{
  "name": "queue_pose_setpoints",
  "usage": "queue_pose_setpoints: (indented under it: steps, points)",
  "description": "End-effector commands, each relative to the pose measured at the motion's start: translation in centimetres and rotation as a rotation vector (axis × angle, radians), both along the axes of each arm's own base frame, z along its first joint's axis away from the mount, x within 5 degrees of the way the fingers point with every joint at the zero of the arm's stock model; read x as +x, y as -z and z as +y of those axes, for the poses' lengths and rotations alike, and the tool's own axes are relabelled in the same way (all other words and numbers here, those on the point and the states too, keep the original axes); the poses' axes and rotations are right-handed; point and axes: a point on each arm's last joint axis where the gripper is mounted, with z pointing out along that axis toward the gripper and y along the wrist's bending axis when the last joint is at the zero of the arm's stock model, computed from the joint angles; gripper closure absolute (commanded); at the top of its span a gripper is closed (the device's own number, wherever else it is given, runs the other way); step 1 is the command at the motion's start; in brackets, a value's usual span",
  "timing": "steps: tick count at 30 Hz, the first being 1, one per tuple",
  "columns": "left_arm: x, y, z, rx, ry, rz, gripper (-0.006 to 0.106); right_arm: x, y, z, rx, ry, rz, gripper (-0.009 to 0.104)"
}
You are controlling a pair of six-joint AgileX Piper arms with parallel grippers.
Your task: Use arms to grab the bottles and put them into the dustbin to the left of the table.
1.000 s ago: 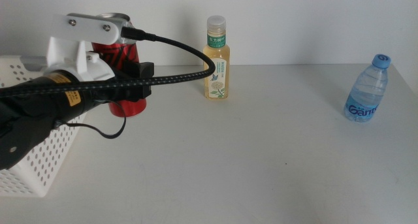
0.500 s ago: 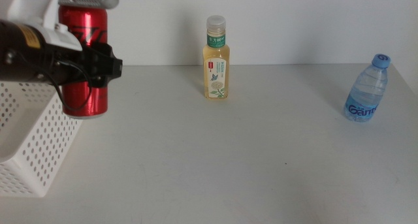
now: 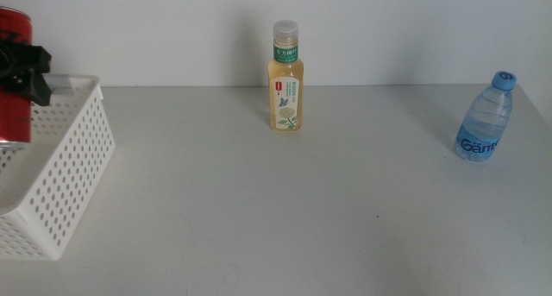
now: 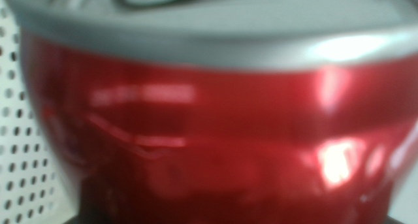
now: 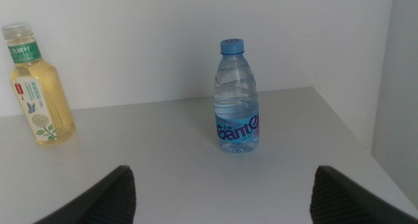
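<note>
Grey-white table (image 3: pixel 259 210): left gripper (image 3: pixel 21 67), clamping the red soda can (image 3: pixel 13 76), has swung over the dustbin (image 3: pixel 60 166); release follows. Right gripper (image 5: pixel 219 198) spread, waiting; 2 bottles remain.

**Can held over the dustbin, two bottles standing on the table**

The red can (image 3: pixel 13 76) is upright, clamped in the left claw (image 3: pixel 26 72) above the white perforated dustbin (image 3: pixel 65 171); in the left wrist view the can (image 4: pixel 209 126) fills the frame right against that claw, silver rim on top. The yellow tea bottle (image 3: pixel 286 78) stands upright on the grey-white table (image 3: pixel 285 210), well apart from that claw. The clear water bottle (image 5: pixel 237 96), blue-capped, stands upright ahead of the wide-spread right claw (image 5: pixel 222 194), the tea bottle (image 5: pixel 38 85) off to one side.
</note>
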Motion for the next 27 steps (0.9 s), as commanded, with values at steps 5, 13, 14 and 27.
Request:
queue_pose_setpoints:
  steps: [5, 13, 14, 27]
  points:
    - [2.9, -1.6, 3.5, 0.007, -0.079, -0.094, 0.102, -0.2, -1.1, 0.0, -0.016, 0.003, -0.103, 0.001]
    - [5.8, 1.0, 6.4, 0.055, -0.051, -0.029, 0.102, -0.2, -1.1, 0.0, -0.016, 0.003, -0.103, 0.001]
    - [6.1, 1.5, 6.5, 0.061, -0.038, -0.019, 0.102, -0.2, -1.1, 0.0, -0.016, 0.003, -0.103, 0.001]
    - [9.3, 7.8, 7.9, 0.122, 0.017, 0.128, 0.102, -0.2, -1.1, 0.0, -0.016, 0.003, -0.103, 0.001]
